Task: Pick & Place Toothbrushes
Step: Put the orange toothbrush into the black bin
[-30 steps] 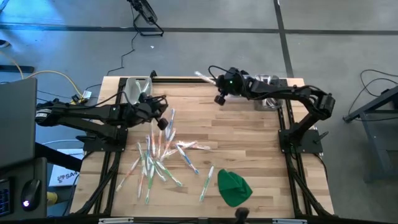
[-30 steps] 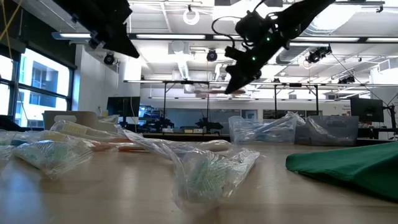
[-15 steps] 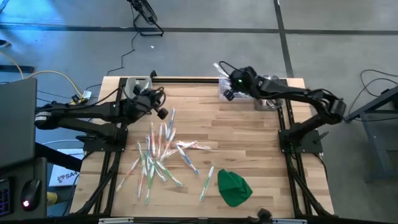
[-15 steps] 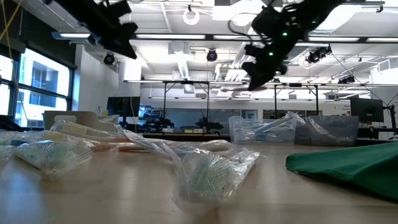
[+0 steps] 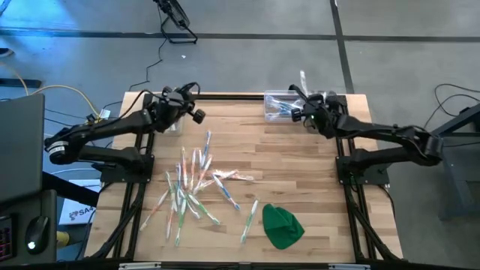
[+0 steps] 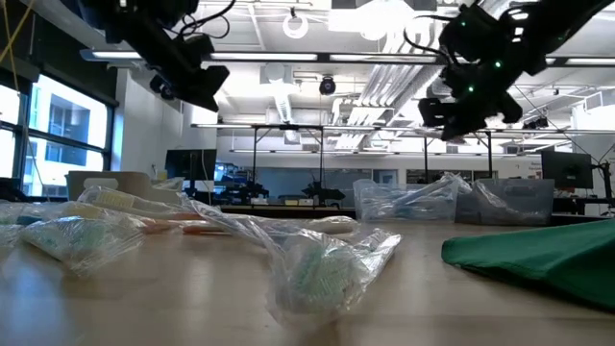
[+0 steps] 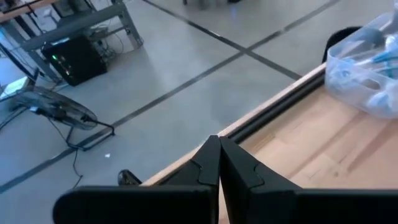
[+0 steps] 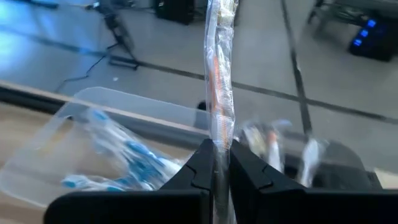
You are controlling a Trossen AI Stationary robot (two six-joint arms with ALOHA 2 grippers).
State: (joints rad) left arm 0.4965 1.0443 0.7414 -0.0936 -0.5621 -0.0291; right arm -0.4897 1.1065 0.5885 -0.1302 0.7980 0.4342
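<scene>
Green cloth lies bunched on the wooden table at the near right, and we take it as our landmark. Just to its left, one wrapped toothbrush lies alone. Farther left of the cloth and a little beyond it, we see the loose pile of wrapped toothbrushes spread over the middle of the table, with green, blue, orange and pink accents. In the low view the crinkled wrappers fill the foreground, with the cloth at the right edge.

Well beyond the cloth, at the table's far edge, stands a clear plastic bin that holds wrapped toothbrushes with blue accents. Just right of it at that far edge sits a second clear bin, in which we make out a few pale wrapped brushes. The right gripper hovers over the gap between these two bins, its fingers pinched tight on a wrapped toothbrush with orange accents, which stands up out of the grip.

Far to the left of the cloth, at the far left corner of the table, we see a third clear container; what it holds we cannot tell. The left gripper hangs beside that container, its fingers pressed together on nothing.
</scene>
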